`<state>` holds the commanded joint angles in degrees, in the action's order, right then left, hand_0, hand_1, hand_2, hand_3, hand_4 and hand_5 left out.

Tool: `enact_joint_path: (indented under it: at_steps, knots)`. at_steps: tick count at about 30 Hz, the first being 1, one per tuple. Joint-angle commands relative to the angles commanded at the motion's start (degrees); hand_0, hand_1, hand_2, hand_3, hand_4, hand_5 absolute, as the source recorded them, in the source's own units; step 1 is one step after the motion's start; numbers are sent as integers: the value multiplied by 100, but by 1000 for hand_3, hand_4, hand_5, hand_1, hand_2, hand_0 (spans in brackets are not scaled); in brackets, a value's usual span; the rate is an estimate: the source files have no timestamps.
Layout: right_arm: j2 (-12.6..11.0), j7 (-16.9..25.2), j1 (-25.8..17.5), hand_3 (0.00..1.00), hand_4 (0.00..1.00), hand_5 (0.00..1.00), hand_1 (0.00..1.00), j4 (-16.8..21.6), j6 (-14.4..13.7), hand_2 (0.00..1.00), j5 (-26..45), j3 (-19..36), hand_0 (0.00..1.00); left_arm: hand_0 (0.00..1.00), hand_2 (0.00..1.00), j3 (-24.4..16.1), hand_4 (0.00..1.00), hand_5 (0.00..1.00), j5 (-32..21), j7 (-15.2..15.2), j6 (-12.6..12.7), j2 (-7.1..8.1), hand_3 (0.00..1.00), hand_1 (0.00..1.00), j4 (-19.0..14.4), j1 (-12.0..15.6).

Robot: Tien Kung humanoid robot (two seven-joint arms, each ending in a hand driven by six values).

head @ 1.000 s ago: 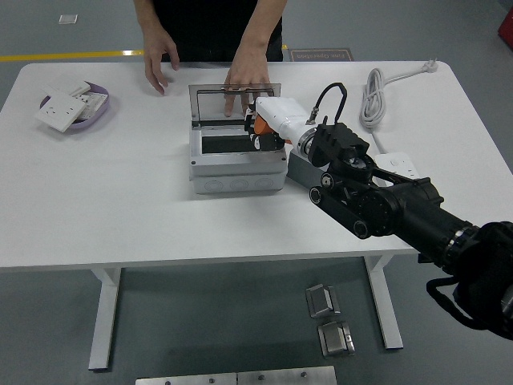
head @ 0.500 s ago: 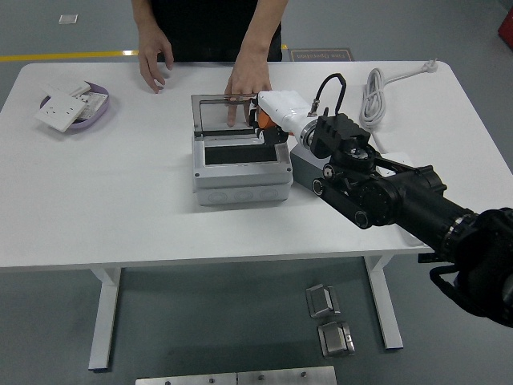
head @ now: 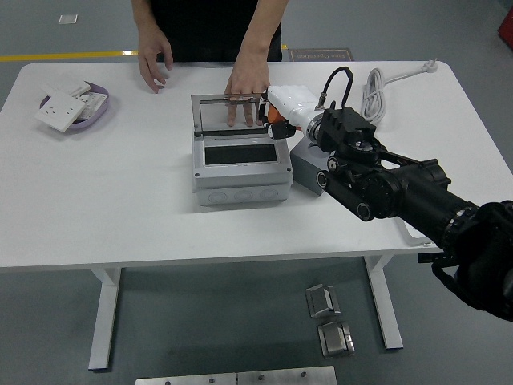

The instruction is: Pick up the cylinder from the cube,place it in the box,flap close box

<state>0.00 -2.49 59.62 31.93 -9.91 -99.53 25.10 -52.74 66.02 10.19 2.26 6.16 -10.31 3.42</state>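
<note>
Cylinder first: you cannot see it clearly in the head view. Only a small orange-and-black shape shows under the white shell of the right robot hand, at the far right corner of the grey box, and whether that is the cylinder or part of the hand cannot be told. Treat the fingers' state as unknown too; they are hidden under the shell.

The clear lid stands open at the back of the box, and a person's hand rests fingertips on it, just beside the robot hand. The other person's hand hovers near the table's far edge. The grey cube sits against the box's right side, under the robot's forearm.

What could go wrong from here: if you swing the flap now, it may catch the person's fingers, or the robot hand may brush them, because both share that corner. A release this near the rim could also drop the cylinder outside the box or onto the lid. The forearm may nudge the cube.

Compared with a second ago, the robot hand has moved a little back and right at the box's far corner, and the box has shifted slightly right. The left arm is out of view.
</note>
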Motion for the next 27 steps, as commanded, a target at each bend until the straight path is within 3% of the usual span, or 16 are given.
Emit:
enact_joint_path:
  at_steps: [13,21,27]
  knots:
    - [0,-4,-305,460,2,2,483,649,-40,469,334,-320,389,583,541,1,652,270,-9,1,8,6,597,621,0,19]
    - [0,139,-353,462,2,2,486,749,-82,471,650,-428,391,583,541,14,651,269,-13,2,5,2,598,622,0,-2]
    - [0,292,-349,468,2,2,491,709,74,475,774,-325,409,583,541,44,650,268,-36,0,5,-8,598,622,0,-17]
